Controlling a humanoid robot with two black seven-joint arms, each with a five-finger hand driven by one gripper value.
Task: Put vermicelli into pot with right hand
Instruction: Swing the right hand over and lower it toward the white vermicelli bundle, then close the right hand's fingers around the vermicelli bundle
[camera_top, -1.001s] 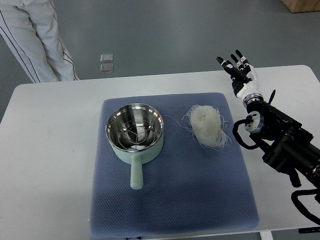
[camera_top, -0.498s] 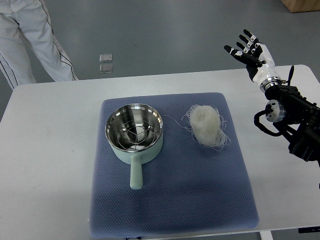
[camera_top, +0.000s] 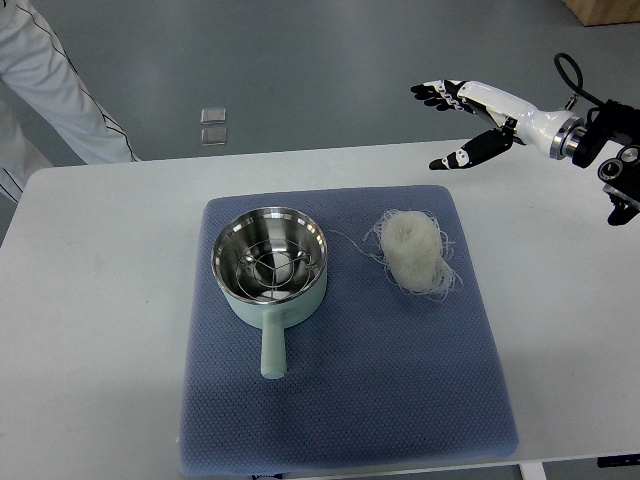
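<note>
A white bundle of vermicelli (camera_top: 413, 250) lies on the blue mat (camera_top: 340, 400), right of centre. A pale green pot (camera_top: 270, 270) with a steel inside and a wire rack sits to its left, handle pointing toward the near edge. My right hand (camera_top: 452, 125) hovers above the table's far edge, up and right of the vermicelli, fingers spread and holding nothing. Its arm enters from the right edge. The left arm is out of view.
The mat lies on a white table (camera_top: 90, 300). A person's trouser leg (camera_top: 55, 80) shows on the grey floor at the top left. Two small square plates (camera_top: 212, 125) sit in the floor beyond the table.
My right arm has lifted and withdrawn toward the upper right, and the hand has turned to point left. The person has stepped further left. Pot and vermicelli have not moved.
</note>
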